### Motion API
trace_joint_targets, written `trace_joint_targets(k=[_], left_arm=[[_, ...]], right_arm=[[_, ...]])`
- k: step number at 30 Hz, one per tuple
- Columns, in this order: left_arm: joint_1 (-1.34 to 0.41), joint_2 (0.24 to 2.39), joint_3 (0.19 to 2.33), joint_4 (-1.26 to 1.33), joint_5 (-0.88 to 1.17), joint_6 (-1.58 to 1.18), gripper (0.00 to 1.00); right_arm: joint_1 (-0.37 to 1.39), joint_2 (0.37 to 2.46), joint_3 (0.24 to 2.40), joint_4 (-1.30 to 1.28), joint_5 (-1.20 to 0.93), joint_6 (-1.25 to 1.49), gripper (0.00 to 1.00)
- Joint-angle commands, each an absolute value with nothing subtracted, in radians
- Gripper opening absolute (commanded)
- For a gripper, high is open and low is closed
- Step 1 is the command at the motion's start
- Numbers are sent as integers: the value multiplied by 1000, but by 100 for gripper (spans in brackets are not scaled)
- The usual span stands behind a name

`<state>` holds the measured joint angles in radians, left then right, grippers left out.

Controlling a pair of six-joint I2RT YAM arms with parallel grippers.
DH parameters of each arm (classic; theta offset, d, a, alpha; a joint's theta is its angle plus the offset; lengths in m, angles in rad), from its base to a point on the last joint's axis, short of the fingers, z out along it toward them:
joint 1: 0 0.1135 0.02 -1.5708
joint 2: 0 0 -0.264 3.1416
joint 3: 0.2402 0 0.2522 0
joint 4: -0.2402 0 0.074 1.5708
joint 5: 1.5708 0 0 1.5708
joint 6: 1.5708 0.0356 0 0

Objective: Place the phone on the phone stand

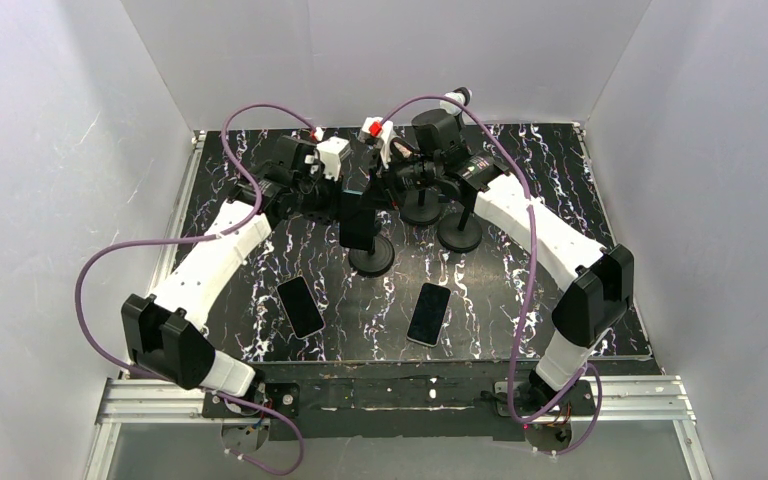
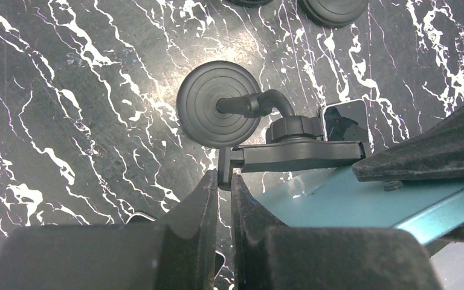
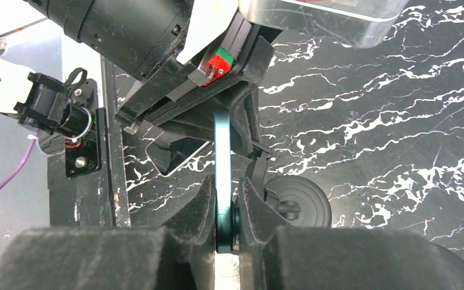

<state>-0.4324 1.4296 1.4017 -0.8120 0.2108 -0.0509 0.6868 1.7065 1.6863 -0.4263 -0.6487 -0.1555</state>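
A black phone stand (image 1: 372, 260) with a round base stands mid-table. My right gripper (image 3: 225, 194) is shut on the edge of a teal-backed phone (image 3: 222, 151) and holds it upright against the stand's cradle (image 2: 302, 154). The phone also shows in the left wrist view (image 2: 344, 202) and, dark and upright, in the top view (image 1: 358, 220). My left gripper (image 2: 223, 180) is shut on the cradle's side clamp arm (image 2: 225, 169). The stand's base (image 2: 217, 112) lies below, and it also shows in the right wrist view (image 3: 299, 202). Both grippers meet over the stand (image 1: 365, 175).
Two more phones lie flat on the black marble table, one at front left (image 1: 300, 306) and one at front centre (image 1: 428, 313). Two other black stands are behind and to the right (image 1: 420, 212) (image 1: 460, 236). White walls surround the table.
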Motion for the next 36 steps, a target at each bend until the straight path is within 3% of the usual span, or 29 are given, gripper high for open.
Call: trace_joint_targets(k=[1, 17, 36], left_arm=[[-413, 1429, 1442, -922, 17, -50, 0], [-423, 1460, 1507, -980, -164, -61, 0], [-477, 1496, 1531, -985, -172, -65, 0]], right_arm=[[641, 1645, 1706, -444, -392, -147, 1], [644, 1664, 1763, -547, -203, -126, 1], [673, 1746, 1861, -593, -155, -104, 1]])
